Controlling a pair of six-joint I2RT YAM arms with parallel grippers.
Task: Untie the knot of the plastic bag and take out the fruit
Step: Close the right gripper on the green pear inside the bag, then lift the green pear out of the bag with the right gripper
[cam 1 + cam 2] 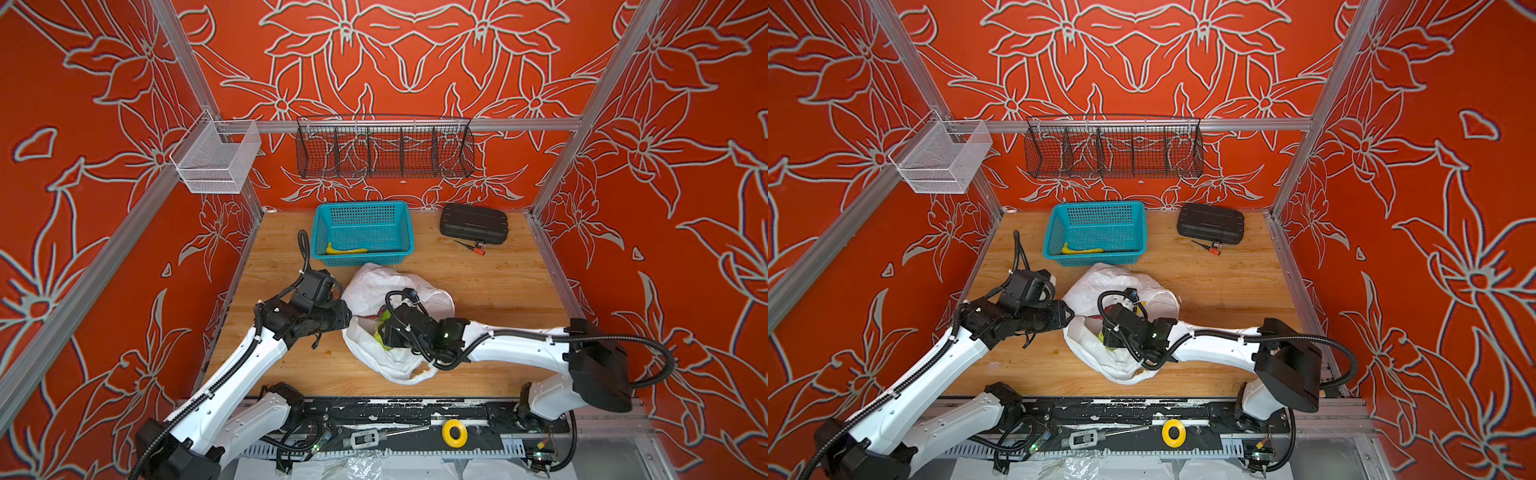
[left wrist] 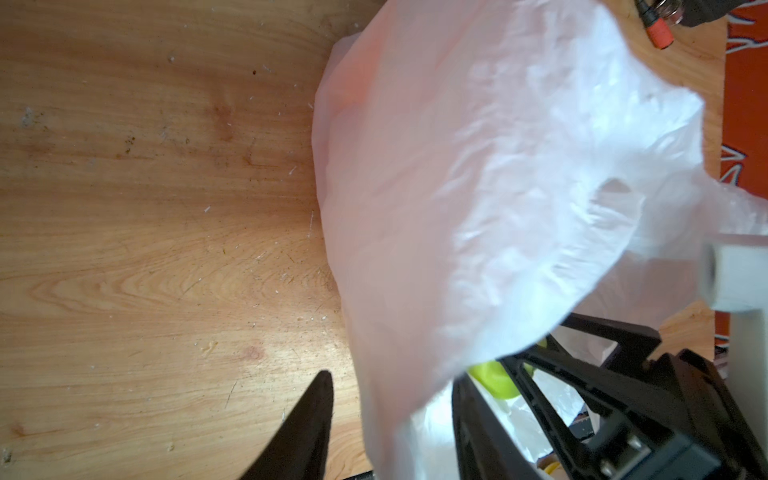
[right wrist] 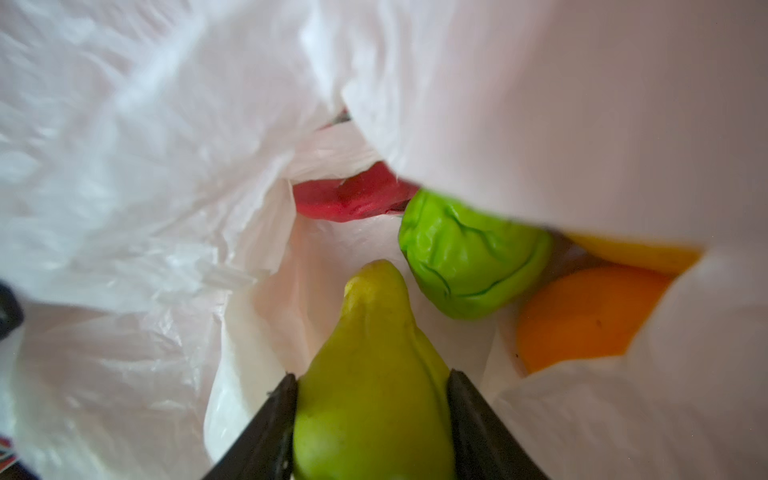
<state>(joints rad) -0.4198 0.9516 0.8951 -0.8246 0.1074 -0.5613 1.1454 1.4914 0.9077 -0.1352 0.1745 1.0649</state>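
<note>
- Plastic bag (image 1: 365, 291) (image 1: 1096, 282): white, thin and crinkled. It lay about mid-board on the wooden table (image 1: 498, 282), just in front of the teal basket (image 1: 361, 220). Its mouth stood open around the right wrist.
- Right gripper (image 3: 372, 376): was inside the bag's mouth. Both fingers pressed the flanks of the pale green fruit (image 3: 374, 324), gripping it. In both top views its fingers were hidden under the wrist.
- Pale green fruit: pear-shaped, narrow end pointing away from the gripper, within the bag.
- Bumpy green fruit (image 3: 469, 257): was just beyond the held one, inside the bag.
- Orange (image 3: 582, 320) and yellow fruit (image 3: 636, 251): lay beside the bumpy one, both partly covered by film.
- Red dragon fruit (image 3: 353, 199): lay deeper in, half under a fold.
- Left gripper (image 2: 390, 378): was at the bag's left edge in both top views. Its jaws were apart, grasping nothing. Bag film hung in the gap, and contact with either finger could not be told.
- Teal basket: sat at the back of the table and held a banana (image 1: 347, 250).
- Black case (image 1: 473, 223): lay back right, with a red-tipped tool (image 1: 471, 245) just in front.
- Black wire rack (image 1: 384, 145) and white mesh basket (image 1: 216, 158): hung on the rear rail and the left rail, respectively.
- Yellow tape roll (image 1: 455, 433): sat on the front rail.
</note>
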